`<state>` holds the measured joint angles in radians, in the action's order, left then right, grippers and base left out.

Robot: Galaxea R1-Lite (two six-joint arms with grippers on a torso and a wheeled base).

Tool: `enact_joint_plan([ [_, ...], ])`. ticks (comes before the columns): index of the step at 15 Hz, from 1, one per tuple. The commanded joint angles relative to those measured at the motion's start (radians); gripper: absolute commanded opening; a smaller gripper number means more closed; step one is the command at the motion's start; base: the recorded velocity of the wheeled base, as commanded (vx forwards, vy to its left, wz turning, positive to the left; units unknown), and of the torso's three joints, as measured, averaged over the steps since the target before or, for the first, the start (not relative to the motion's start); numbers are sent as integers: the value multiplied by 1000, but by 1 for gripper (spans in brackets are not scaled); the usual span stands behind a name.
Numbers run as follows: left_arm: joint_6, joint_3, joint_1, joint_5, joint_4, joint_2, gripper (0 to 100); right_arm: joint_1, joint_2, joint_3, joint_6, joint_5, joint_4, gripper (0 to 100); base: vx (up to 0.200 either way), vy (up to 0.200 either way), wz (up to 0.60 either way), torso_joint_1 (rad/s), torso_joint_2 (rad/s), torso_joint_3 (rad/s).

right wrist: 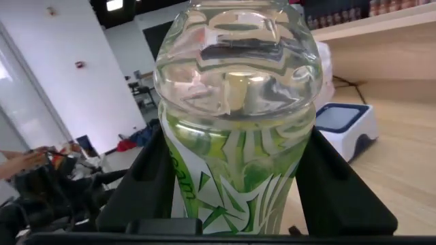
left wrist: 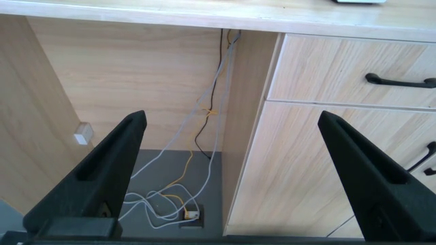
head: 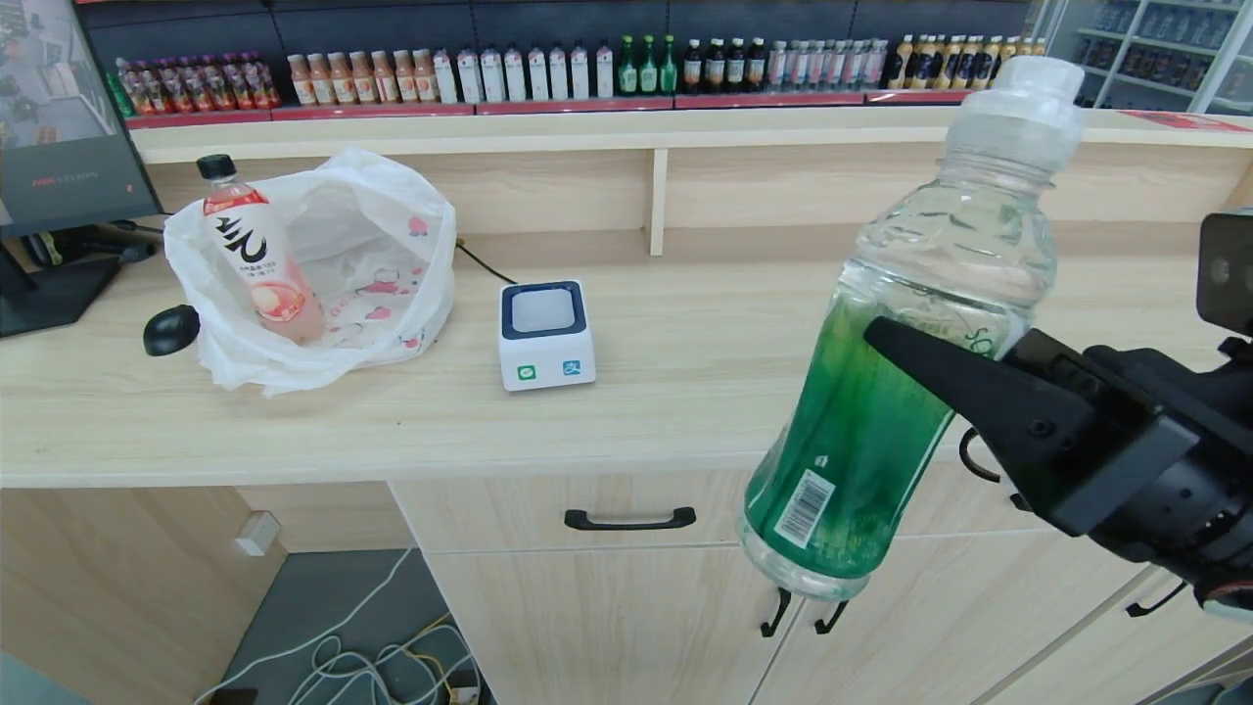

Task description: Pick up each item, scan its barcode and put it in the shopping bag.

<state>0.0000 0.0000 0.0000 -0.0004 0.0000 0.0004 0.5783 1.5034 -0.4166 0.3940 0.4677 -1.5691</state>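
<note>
My right gripper (head: 915, 367) is shut on a clear bottle with a green label (head: 886, 411), held tilted in the air off the counter's front right edge. Its barcode (head: 805, 507) sits near the bottle's base and faces the head camera. In the right wrist view the bottle (right wrist: 238, 136) sits between the fingers (right wrist: 146, 180). The white scanner (head: 545, 335) rests mid-counter, to the left of the bottle. Further left lies the white shopping bag (head: 382, 245), open, with a pink drink bottle (head: 262, 259) leaning inside. My left gripper (left wrist: 231, 122) is open and holds nothing, at about counter height, facing the cabinet front.
A black mouse (head: 171, 329) and a monitor (head: 59, 117) stand at the counter's left end. A raised wooden ledge (head: 656, 127) runs along the back, with bottle shelves behind. Drawers with black handles (head: 629, 519) lie under the counter; cables (left wrist: 170, 197) lie on the floor.
</note>
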Motion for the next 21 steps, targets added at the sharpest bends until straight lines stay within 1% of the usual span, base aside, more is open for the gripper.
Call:
enact_joint_plan([
  [1, 2, 0, -2, 0, 0, 0, 100, -6, -49, 65, -57, -83, -2, 0, 0, 0, 0, 0, 0, 0],
  [2, 6, 0, -2, 0, 0, 0, 100, -6, -63, 85, -84, -119, -2, 0, 0, 0, 0, 0, 0, 0],
  [3, 5, 0, -2, 0, 0, 0, 100, -6, -88, 94, -113, -188, -2, 0, 0, 0, 0, 0, 0, 0],
  [4, 5, 0, 0, 0, 0, 0, 100, -6, -95, 101, -124, -221, -2, 0, 0, 0, 0, 0, 0, 0],
  [5, 5, 0, -2, 0, 0, 0, 100, -6, -104, 105, -182, -284, -2, 0, 0, 0, 0, 0, 0, 0],
  [7, 8, 0, -2, 0, 0, 0, 100, -8, -94, 105, -308, -362, -2, 0, 0, 0, 0, 0, 0, 0],
  [8, 8, 0, -2, 0, 0, 0, 100, -8, -89, 105, -327, -388, -2, 0, 0, 0, 0, 0, 0, 0],
  [9, 8, 0, -2, 0, 0, 0, 100, -8, -57, 98, -382, -515, -2, 0, 0, 0, 0, 0, 0, 0],
  [10, 6, 0, -2, 0, 0, 0, 100, -9, -42, 85, -389, -567, -2, 0, 0, 0, 0, 0, 0, 0],
  [11, 5, 0, 0, 0, 0, 0, 100, -20, -38, 78, -389, -569, -2, 0, 0, 0, 0, 0, 0, 0],
  [12, 5, 0, 0, 0, 0, 0, 100, -64, -20, 67, -388, -567, -2, 0, 0, 0, 0, 0, 0, 0],
  [14, 5, 0, 0, 0, 0, 0, 100, -110, 3, 67, -393, -574, -2, 0, 0, 0, 0, 0, 0, 0],
  [15, 5, 0, 0, 0, 0, 0, 100, -112, 9, 64, -397, -575, -2, 0, 0, 0, 0, 0, 0, 0],
  [16, 5, 0, -2, 0, 0, 0, 100, -117, 28, 21, -432, -578, -2, 0, 0, 0, 0, 0, 0, 0],
  [17, 5, 0, 0, 0, 0, 0, 100, -118, 35, 10, -435, -592, -2, 0, 0, 0, 0, 0, 0, 0],
  [18, 3, 0, 0, 0, 0, 0, 100, -129, 52, -10, -440, -664, -2, 0, 0, 0, 0, 0, 0, 0],
  [19, 3, 0, -2, 0, 0, 0, 100, -132, 61, -31, -443, -705, -2, 0, 0, 0, 0, 0, 0, 0],
  [20, 3, 0, 0, 0, -2, 0, 100, -138, 83, -76, -452, -810, -2, 0, 0, 0, 0, 0, 0, 0],
  [21, 3, 0, -2, 0, 0, 0, 100, -137, 98, -88, -462, -857, -2, 0, 0, 0, 0, 0, 0, 0],
])
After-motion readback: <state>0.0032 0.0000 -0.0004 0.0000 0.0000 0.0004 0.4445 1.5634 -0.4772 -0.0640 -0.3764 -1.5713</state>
